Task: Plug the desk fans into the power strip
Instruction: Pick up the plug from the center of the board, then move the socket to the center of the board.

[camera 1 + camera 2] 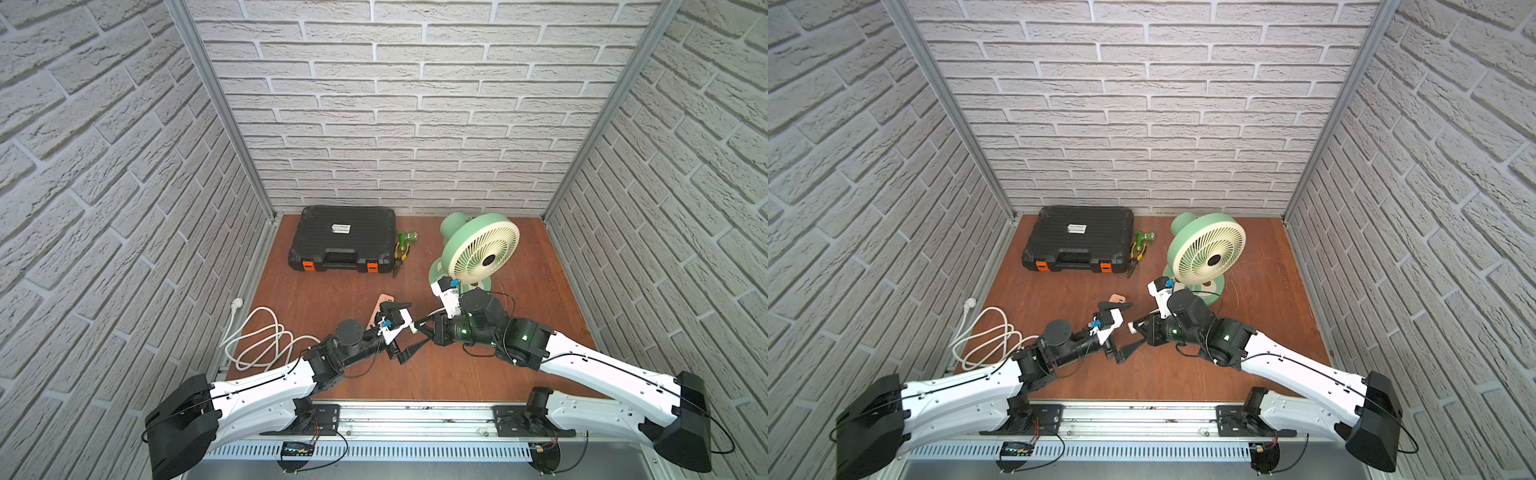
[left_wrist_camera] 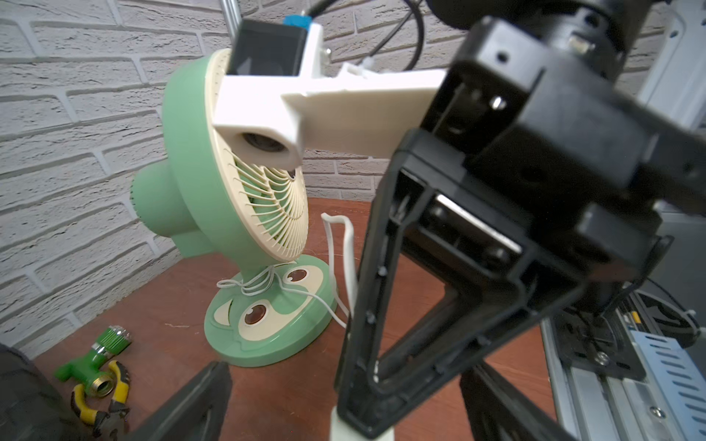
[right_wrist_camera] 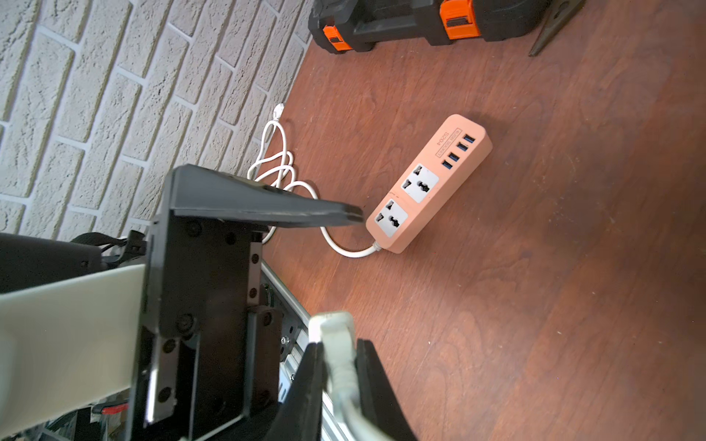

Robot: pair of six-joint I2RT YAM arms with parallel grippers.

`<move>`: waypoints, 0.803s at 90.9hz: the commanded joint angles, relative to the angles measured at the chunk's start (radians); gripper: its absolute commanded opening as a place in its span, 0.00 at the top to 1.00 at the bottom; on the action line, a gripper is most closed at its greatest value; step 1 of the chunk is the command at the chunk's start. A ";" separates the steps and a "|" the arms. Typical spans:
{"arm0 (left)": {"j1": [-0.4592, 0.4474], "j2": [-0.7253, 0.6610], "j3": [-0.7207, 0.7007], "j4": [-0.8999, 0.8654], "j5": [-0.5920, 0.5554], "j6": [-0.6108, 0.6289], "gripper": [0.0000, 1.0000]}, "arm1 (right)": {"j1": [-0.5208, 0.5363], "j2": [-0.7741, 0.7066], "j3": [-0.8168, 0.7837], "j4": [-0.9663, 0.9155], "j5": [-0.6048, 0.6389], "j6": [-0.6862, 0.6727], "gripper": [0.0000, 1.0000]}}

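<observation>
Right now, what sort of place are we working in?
Probably a mock workshop cell rather than a real room: brick-pattern panels in aluminium framing enclose a wooden tabletop, with a black toolcase and pliers near the desk fan.

back wall (image 1: pixel 407 104): off-white faux-brick panel, grey mortar lines.
side walls (image 1: pixel 83 187): same brick pattern, both sides.
corner posts (image 1: pixel 222 108): two, bare aluminium profile, at the back corners.
desk (image 1: pixel 457 370): reddish-brown wood-grain top, between the walls.
front rail (image 1: pixel 415 415): aluminium, along the near edge; slotted white strip (image 1: pixel 395 451) in front of it.
light: even, soft shadows.
</observation>
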 commanded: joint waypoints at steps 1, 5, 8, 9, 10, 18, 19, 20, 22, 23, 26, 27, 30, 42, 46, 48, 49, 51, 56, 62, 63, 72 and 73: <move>0.001 -0.037 -0.002 -0.045 -0.177 -0.083 0.02 | -0.001 -0.034 0.012 -0.056 0.112 -0.004 0.97; 0.002 -0.047 0.003 -0.101 -0.252 -0.122 0.02 | 0.001 -0.035 0.027 -0.103 0.164 -0.009 0.97; 0.006 -0.055 0.021 -0.176 -0.314 -0.167 0.02 | 0.005 -0.035 0.038 -0.139 0.213 -0.013 0.97; 0.009 -0.058 0.029 -0.209 -0.336 -0.187 0.02 | 0.007 -0.035 0.041 -0.150 0.230 -0.013 0.97; 0.013 -0.060 0.038 -0.242 -0.359 -0.217 0.02 | 0.008 -0.035 0.045 -0.164 0.247 -0.014 0.97; 0.062 -0.058 0.104 -0.493 -0.595 -0.462 0.02 | 0.024 -0.034 0.063 -0.232 0.379 -0.014 0.97; 0.070 -0.056 0.110 -0.529 -0.616 -0.490 0.02 | 0.025 -0.034 0.063 -0.234 0.389 -0.014 0.97; 0.080 -0.054 0.115 -0.560 -0.635 -0.518 0.02 | 0.025 -0.035 0.063 -0.237 0.397 -0.013 0.97; 0.098 -0.047 0.124 -0.605 -0.650 -0.540 0.02 | 0.024 -0.036 0.065 -0.244 0.412 -0.007 0.97; 0.107 -0.045 0.126 -0.618 -0.648 -0.544 0.02 | 0.025 -0.037 0.065 -0.247 0.420 -0.004 0.97; 0.126 -0.037 0.119 -0.623 -0.627 -0.547 0.02 | 0.025 -0.042 0.065 -0.246 0.437 -0.010 0.97; 0.129 -0.036 0.112 -0.619 -0.619 -0.545 0.02 | 0.026 -0.044 0.065 -0.244 0.443 -0.014 0.97; 0.127 -0.036 0.085 -0.586 -0.614 -0.547 0.02 | 0.026 -0.052 0.060 -0.230 0.455 -0.025 0.97; 0.025 -0.026 -0.002 -0.505 -0.827 -0.578 0.02 | 0.029 -0.076 0.019 -0.157 0.513 -0.021 0.97; -0.047 -0.002 -0.008 -0.496 -0.951 -0.560 0.03 | 0.030 -0.065 0.022 -0.153 0.513 -0.012 0.97; -0.083 0.017 -0.013 -0.475 -1.005 -0.542 0.03 | 0.029 -0.054 0.030 -0.160 0.514 -0.009 0.97; -0.101 0.028 -0.016 -0.462 -1.029 -0.534 0.04 | 0.029 -0.047 0.036 -0.166 0.515 -0.007 0.97; -0.143 0.049 -0.020 -0.442 -1.088 -0.527 0.04 | 0.029 -0.034 0.047 -0.179 0.517 -0.005 0.97; -0.221 0.114 -0.019 -0.406 -1.211 -0.525 0.05 | 0.030 0.006 0.076 -0.207 0.520 -0.015 0.97; -0.286 0.181 0.021 -0.425 -1.301 -0.526 0.07 | 0.033 0.060 0.121 -0.249 0.524 -0.024 0.97; -0.294 0.191 0.029 -0.426 -1.314 -0.525 0.07 | 0.034 0.069 0.128 -0.255 0.526 -0.025 0.97; -0.329 0.305 0.098 -0.447 -1.370 -0.517 0.11 | 0.049 0.149 0.210 -0.346 0.579 -0.020 0.97; -0.328 0.315 0.108 -0.459 -1.370 -0.518 0.12 | 0.051 0.158 0.218 -0.355 0.587 -0.020 0.97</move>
